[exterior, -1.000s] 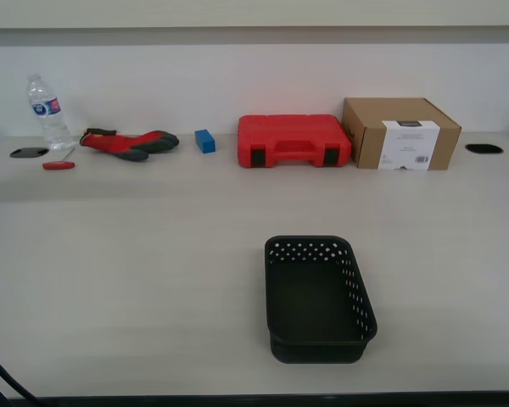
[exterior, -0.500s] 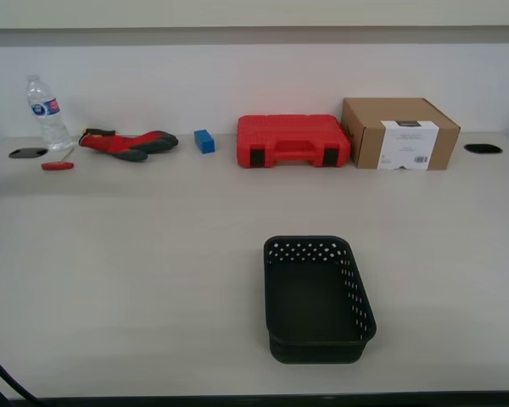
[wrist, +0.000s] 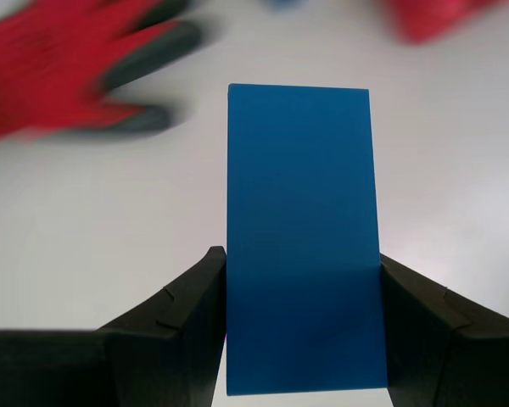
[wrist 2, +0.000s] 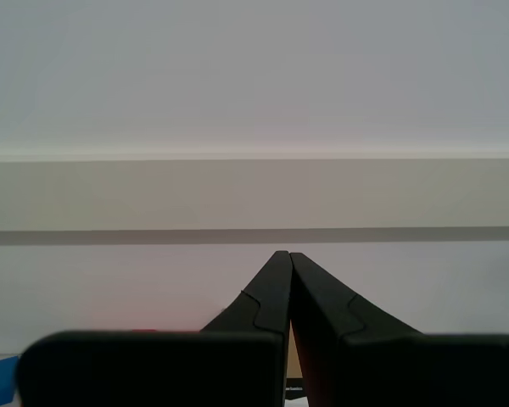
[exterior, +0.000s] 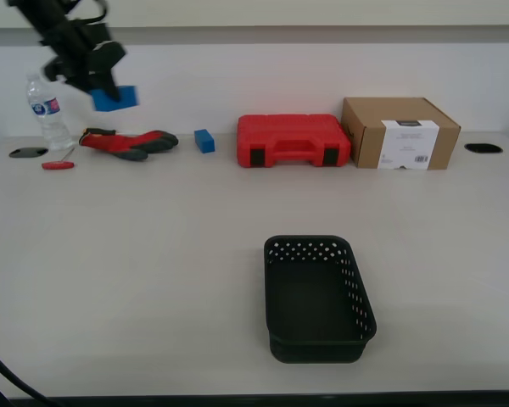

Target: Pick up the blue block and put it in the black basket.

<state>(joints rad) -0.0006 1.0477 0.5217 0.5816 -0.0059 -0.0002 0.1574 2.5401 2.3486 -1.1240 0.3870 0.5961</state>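
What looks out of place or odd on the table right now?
Nothing looks spilled or damaged. The black basket sits upright and empty. The blue block is clamped in my first gripper, in the air above the red glove.

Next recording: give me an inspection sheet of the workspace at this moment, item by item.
Surface: pale table, bare in the middle.
Job's things: blue block held high in the air at the exterior view's left; black basket empty, near the front edge.
Clutter: along the back, water bottle, red-handled tool, red glove, small blue block, red case, cardboard box.
Grippers: my first gripper jaws clamp the blue block; my second gripper jaws closed, empty, facing the wall.
Cables: dark strip at the front corner, unclear.
Surroundings: plain white wall.
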